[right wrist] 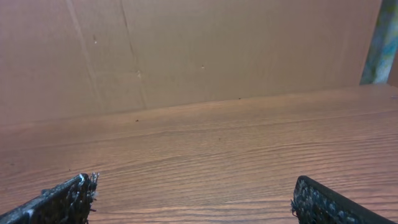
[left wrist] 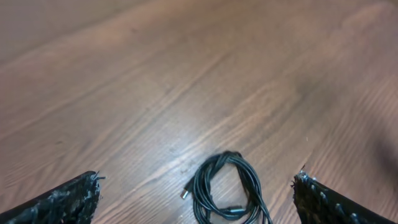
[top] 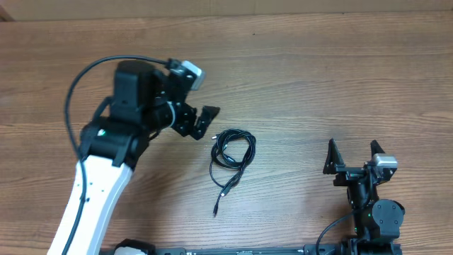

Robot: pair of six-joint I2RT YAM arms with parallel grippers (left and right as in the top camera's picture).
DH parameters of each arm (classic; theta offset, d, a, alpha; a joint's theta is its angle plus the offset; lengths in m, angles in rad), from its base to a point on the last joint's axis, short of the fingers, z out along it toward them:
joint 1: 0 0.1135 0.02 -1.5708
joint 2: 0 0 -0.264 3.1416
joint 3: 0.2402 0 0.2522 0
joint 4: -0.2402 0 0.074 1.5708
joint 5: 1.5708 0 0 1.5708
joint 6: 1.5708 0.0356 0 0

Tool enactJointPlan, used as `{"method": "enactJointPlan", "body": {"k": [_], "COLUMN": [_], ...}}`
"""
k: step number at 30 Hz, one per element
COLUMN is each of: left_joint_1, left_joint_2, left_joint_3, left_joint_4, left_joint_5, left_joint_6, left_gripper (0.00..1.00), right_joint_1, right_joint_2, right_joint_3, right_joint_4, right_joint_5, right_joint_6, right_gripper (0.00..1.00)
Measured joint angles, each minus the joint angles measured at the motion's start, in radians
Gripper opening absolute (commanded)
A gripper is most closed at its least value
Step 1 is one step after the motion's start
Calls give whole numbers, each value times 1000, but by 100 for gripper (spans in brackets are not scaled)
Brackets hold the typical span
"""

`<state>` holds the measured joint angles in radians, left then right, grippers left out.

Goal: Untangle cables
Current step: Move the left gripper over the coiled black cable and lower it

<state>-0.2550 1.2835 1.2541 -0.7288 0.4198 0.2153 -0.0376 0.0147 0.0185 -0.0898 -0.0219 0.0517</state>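
The cables (top: 233, 149) are a thin black cord wound into a small loose coil on the wooden table (top: 318, 71). A tail runs from the coil toward the front and ends in a plug (top: 216, 210). My left gripper (top: 204, 122) hangs open just left of the coil, with nothing between its fingers. In the left wrist view the cables (left wrist: 201, 192) lie ahead, between the spread fingertips of the left gripper (left wrist: 198, 179), and a small plug end (left wrist: 186, 194) pokes out at the coil's left. My right gripper (top: 352, 151) stands open at the front right, far from the coil, and the right gripper (right wrist: 194, 182) shows only bare wood between its fingers.
A brown cardboard wall (right wrist: 186, 50) stands along the table's far edge. The left arm's thick black wire (top: 78, 85) loops out to its left. The right arm's base (top: 379, 219) sits at the front right edge.
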Motion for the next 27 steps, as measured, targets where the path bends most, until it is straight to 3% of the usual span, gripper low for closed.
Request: {"method": "enactJointPlan", "body": {"k": [5, 11, 20, 27], "left_joint_1": [-25, -63, -179, -207], "left_joint_2": [89, 184, 325, 436], "left_joint_3": [0, 0, 0, 0], "left_joint_4": [3, 8, 66, 117], "left_joint_5": [7, -5, -110, -131], "left_joint_6": [52, 195, 390, 463], "left_gripper": [99, 75, 83, 78], "right_joint_1": [0, 0, 0, 0], "right_joint_2": [0, 0, 0, 0], "right_joint_3": [0, 0, 0, 0], "right_joint_4": [0, 0, 0, 0], "right_joint_5": [0, 0, 0, 0], "right_joint_6": [0, 0, 0, 0], "right_gripper": [100, 100, 100, 100]}}
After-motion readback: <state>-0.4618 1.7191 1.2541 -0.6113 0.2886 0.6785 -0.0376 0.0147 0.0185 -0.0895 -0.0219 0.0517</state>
